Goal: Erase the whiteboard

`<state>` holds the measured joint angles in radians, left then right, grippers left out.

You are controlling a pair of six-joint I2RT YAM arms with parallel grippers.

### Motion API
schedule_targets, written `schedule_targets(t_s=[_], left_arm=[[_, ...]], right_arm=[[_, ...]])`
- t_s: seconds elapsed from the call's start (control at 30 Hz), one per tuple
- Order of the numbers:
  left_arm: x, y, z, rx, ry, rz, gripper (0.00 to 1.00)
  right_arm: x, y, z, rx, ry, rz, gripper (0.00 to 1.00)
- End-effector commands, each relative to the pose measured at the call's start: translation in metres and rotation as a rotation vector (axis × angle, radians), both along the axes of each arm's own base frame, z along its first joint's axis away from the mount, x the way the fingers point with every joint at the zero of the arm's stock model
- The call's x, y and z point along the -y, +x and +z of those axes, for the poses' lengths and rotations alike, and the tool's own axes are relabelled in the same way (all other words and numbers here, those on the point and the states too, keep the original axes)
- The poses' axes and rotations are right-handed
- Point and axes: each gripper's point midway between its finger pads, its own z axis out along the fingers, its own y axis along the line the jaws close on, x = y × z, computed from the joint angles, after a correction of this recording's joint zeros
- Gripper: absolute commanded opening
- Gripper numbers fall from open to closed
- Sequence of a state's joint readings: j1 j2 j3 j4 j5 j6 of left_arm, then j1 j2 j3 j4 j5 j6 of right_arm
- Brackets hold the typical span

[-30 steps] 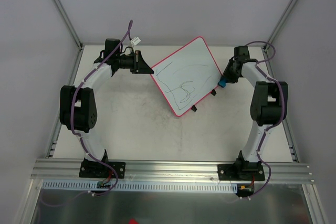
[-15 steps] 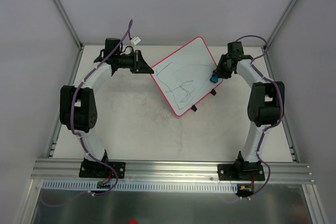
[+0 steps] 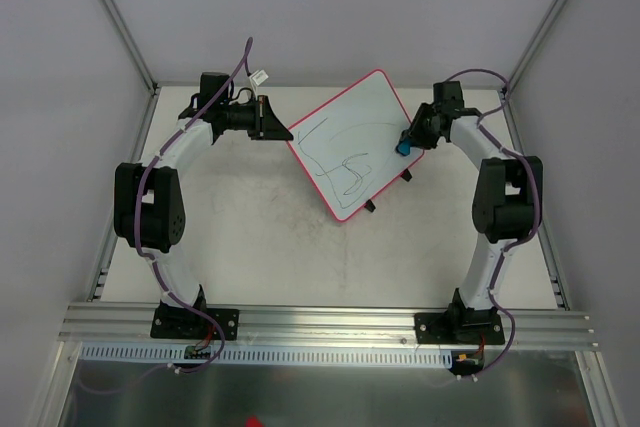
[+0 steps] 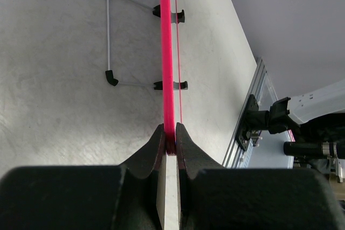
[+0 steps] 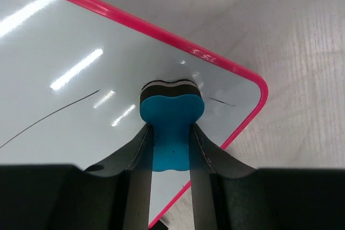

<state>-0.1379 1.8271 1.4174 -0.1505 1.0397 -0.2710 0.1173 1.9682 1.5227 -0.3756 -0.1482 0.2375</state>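
The whiteboard (image 3: 352,144) with a pink-red rim stands tilted at the back middle of the table, dark scribbled lines on its face. My left gripper (image 3: 276,130) is shut on its left rim; in the left wrist view the rim (image 4: 166,68) runs edge-on from between the jaws of the gripper (image 4: 170,145). My right gripper (image 3: 408,143) is shut on the blue bone-shaped eraser (image 5: 171,125), whose dark pad presses on the board's face (image 5: 81,68) near its right corner. A short black stroke (image 5: 221,101) lies just right of the eraser.
The board's wire stand with black feet (image 4: 109,36) rests on the grey table behind it. Aluminium frame rails (image 3: 330,322) run along the near edge, and posts stand at the back corners. Grey walls enclose the table.
My right gripper has moved the eraser left and up, from beside the board's right edge onto its face near the right corner. The left gripper and board have not moved.
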Motion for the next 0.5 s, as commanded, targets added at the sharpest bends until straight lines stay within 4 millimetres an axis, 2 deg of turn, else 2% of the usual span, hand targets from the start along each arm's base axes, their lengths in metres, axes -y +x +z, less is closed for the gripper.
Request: schedule_targets(t_s=[0.0,0.2,0.47], left_arm=[[0.011,-0.005,0.028,0.141,-0.031,-0.093,0.0],[0.011,-0.005,0.029,0.144,-0.029,-0.093,0.0],[0.011,-0.005,0.029,0.145,-0.03,-0.097,0.0]], right_arm=[[0.006,-0.021,-0.016,-0.068,0.033,-0.064,0.0],[0.036,-0.041,-0.031,-0.15,-0.022,-0.173,0.0],[0.059,-0.053,-0.038,-0.24,-0.048,-0.281,0.0]])
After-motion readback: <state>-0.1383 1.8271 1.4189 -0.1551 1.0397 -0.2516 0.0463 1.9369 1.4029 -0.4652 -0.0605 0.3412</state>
